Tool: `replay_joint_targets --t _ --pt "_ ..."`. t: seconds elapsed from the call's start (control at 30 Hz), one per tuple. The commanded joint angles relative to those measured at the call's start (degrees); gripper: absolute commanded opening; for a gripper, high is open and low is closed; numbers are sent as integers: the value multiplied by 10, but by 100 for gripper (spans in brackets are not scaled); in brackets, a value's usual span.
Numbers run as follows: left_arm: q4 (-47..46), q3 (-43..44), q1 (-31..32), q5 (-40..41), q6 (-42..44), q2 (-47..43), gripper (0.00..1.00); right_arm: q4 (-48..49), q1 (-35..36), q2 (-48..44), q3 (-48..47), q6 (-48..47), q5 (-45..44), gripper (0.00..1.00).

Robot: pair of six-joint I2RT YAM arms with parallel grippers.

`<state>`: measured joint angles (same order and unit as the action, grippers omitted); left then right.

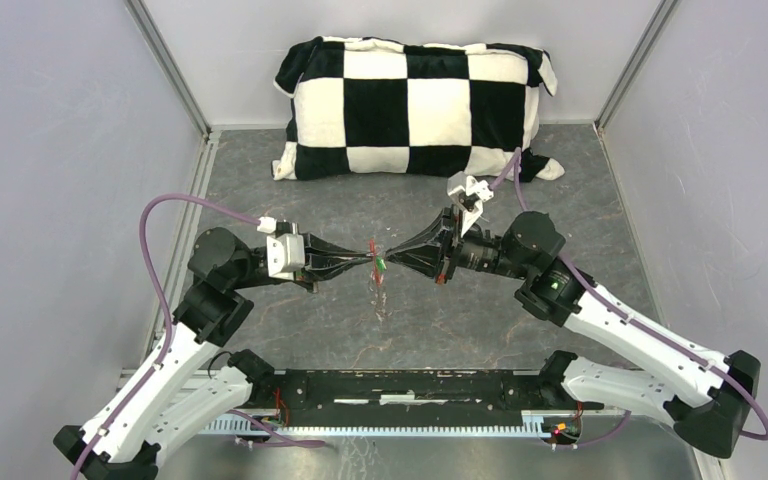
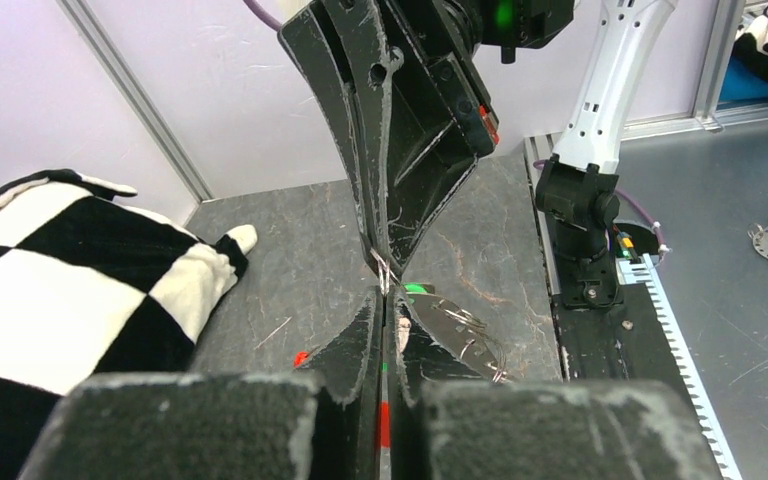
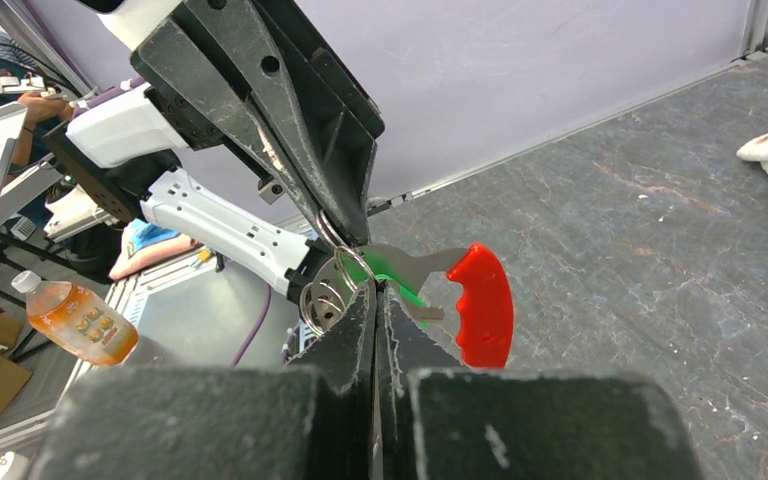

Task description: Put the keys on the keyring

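My two grippers meet tip to tip above the middle of the table. The left gripper is shut on the thin silver wire of the keyring. The right gripper comes from the opposite side and is shut on the same wire. The ring's red tag and smaller silver rings hang beside the right fingertips. A green-headed key sits just behind the tips; whether it is threaded on the ring I cannot tell. A flat metal piece hangs from the ring.
A black-and-white checkered pillow lies at the back of the grey table. The arms' black base rail runs along the near edge. Walls close in both sides. An orange bottle stands off the table.
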<state>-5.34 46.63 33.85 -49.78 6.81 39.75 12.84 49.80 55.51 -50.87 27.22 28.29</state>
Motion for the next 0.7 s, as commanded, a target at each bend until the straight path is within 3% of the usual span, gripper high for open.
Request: replay_joint_targets --t 0.0,0.3,0.47,0.53,0.67 --pt "-47 0 0 -13 -22 -1 2 -1 -2 17 -5 12 32 0" --pt "-46 -1 1 -27 -6 2 2 -60 -2 55 -53 -4 79 0" --pt "-31 0 0 -33 3 0 2 -121 -5 55 -101 -56 60 25" --pt "-21 0 1 -37 10 -1 2 -127 -7 49 -113 -77 52 39" --pt "-3 1 1 -42 23 -4 2 -100 -7 23 -90 -117 49 47"
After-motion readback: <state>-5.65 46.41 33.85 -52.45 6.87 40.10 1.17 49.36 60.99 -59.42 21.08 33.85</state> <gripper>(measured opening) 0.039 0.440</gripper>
